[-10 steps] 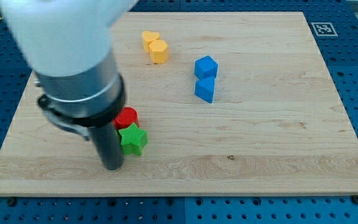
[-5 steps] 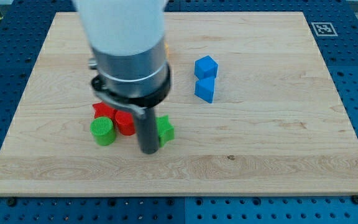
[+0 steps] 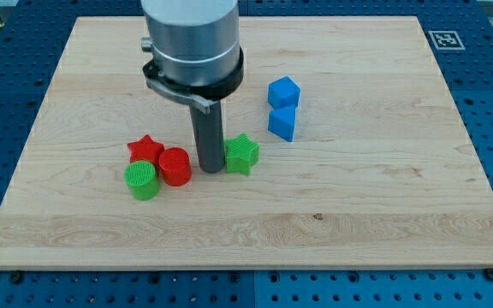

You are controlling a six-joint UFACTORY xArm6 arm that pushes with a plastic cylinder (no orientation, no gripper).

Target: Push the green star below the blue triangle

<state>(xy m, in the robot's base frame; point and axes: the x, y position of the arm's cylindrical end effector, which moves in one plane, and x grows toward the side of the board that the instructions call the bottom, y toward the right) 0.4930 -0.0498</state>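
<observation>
i counted six blocks in view on the table (image 3: 383, 222): two blue, two red, two green. the blue pair were a blue cube (image 3: 283, 91) and, touching it at 6 o'clock, a blue triangle (image 3: 282, 123). the reds were a red star (image 3: 145, 149) and a red cylinder (image 3: 175, 166); the greens were a green cylinder (image 3: 142, 180) and the green star (image 3: 241, 154).

my tool was a plain dark rod, with nothing to open or close and nothing held. my tip (image 3: 210, 168) sat on the table, with the green star touching it at 3 o'clock and the red cylinder just beside it at 9 o'clock.

the green star lay at about 8 o'clock from the blue triangle, near it but apart. the red star, red cylinder and green cylinder clustered together, touching, at 9 o'clock from my tip.
</observation>
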